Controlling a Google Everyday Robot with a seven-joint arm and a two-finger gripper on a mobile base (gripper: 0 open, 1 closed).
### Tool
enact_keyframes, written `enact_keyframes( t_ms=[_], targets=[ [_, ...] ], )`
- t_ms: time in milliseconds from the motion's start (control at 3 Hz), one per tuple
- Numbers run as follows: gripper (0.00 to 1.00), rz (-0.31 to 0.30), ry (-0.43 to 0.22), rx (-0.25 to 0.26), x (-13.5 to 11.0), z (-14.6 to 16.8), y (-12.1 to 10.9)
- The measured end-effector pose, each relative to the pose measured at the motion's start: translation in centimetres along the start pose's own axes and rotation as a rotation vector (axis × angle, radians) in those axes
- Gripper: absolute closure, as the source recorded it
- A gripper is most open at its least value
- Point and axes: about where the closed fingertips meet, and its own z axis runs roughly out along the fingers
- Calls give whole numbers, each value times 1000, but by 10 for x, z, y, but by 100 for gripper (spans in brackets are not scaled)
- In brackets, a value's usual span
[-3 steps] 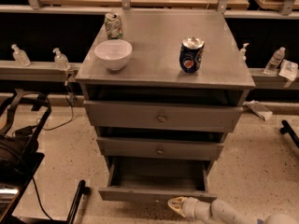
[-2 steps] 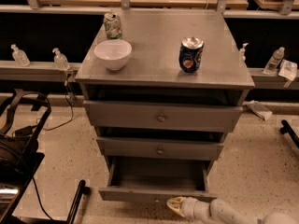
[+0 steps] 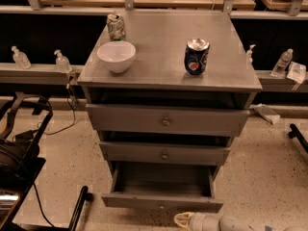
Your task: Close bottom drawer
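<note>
Standing pulled well out at the foot of the grey cabinet [image 3: 159, 83], the bottom drawer [image 3: 162, 201] shows its interior bare, while the middle drawer [image 3: 164, 155] and top drawer [image 3: 166, 121] above it sit only slightly forward. Just in front of the open drawer's face, right of centre and low over the speckled floor [image 3: 269, 167], lies the gripper [image 3: 184, 220], pointing left; it is closed; whether it is touching the front cannot be determined. On the cabinet top stand a white bowl [image 3: 116, 56], a blue can [image 3: 196, 57] and a second can [image 3: 116, 26].
</note>
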Motion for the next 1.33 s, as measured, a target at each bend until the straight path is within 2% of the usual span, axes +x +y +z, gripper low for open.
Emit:
enact_keyframes(
  t_ms=[333, 667, 1000, 1333],
  targets=[
    [100, 8, 14, -9, 8, -7, 16],
    [100, 8, 15, -9, 9, -8, 17],
    [100, -11, 6, 0, -6, 21, -32],
    [100, -15, 4, 5, -10, 31, -51]
  ],
)
